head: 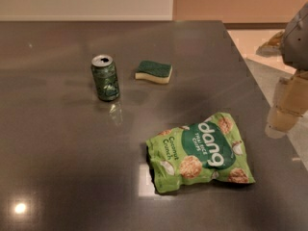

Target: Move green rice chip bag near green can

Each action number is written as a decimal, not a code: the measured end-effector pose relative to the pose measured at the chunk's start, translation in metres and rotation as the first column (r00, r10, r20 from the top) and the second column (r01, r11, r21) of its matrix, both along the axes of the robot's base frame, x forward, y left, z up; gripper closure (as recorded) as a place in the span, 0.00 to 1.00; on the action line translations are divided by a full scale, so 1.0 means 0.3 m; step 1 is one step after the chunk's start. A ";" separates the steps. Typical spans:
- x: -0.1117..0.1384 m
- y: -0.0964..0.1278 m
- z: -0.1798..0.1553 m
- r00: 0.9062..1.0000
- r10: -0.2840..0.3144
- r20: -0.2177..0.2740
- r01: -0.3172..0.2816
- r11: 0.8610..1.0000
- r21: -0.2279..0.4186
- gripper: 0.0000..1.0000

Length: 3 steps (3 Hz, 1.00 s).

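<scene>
Now | gripper (288, 102) past tbl (57, 167) edge, state unclear | chip bag (199, 153) well apart frm green can (105, 78)

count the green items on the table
3: green can back left, sponge right of it, green rice chip bag front right. Gripper hovers at right edge, touching none.
</scene>
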State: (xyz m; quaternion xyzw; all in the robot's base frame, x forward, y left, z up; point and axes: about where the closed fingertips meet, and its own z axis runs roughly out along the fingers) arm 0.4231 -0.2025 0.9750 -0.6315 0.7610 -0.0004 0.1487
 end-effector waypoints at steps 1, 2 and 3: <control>-0.071 0.096 -0.031 0.992 0.128 -0.023 -0.127 0.991 0.041 0.00; -0.147 0.200 -0.118 0.966 0.255 -0.046 -0.251 0.965 0.081 0.00; -0.187 0.269 -0.225 0.937 0.344 -0.063 -0.339 0.938 0.079 0.00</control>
